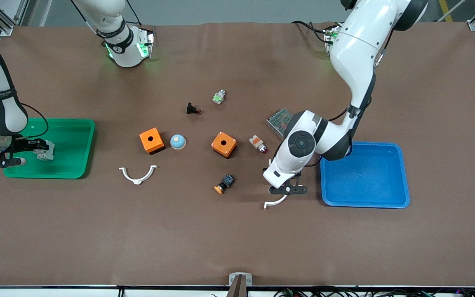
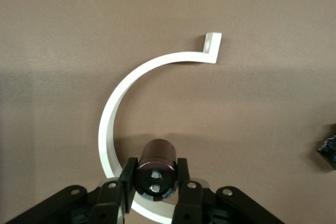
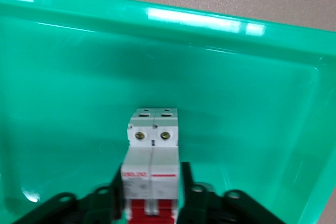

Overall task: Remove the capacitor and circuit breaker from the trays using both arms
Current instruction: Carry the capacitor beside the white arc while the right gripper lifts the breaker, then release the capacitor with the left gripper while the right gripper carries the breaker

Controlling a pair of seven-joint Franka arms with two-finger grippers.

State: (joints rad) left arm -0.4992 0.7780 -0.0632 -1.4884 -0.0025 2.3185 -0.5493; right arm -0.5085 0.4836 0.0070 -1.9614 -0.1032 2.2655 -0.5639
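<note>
My left gripper [image 1: 288, 189] is shut on the capacitor [image 2: 157, 156], a dark stubby cylinder with two pale terminals, shown between the jaws in the left wrist view [image 2: 155, 181]. It holds it just above a white curved clip [image 2: 118, 108] on the table, beside the blue tray [image 1: 365, 198]. The capacitor is hidden in the front view. My right gripper [image 1: 35, 149] is closing on the breaker [image 1: 44, 153], a white-grey block with red levers [image 3: 152, 145], low inside the green tray [image 1: 76, 165]. The right wrist view shows the jaws [image 3: 151, 187] on its sides.
Two orange boxes [image 1: 151, 140] [image 1: 224, 144], a blue-white dome [image 1: 177, 141], a black button part [image 1: 193, 109], a white-green part [image 1: 219, 97], a white-orange part [image 1: 258, 143], an orange-capped button [image 1: 224, 184], a meshed metal box [image 1: 279, 119] and another white clip [image 1: 137, 175] lie mid-table.
</note>
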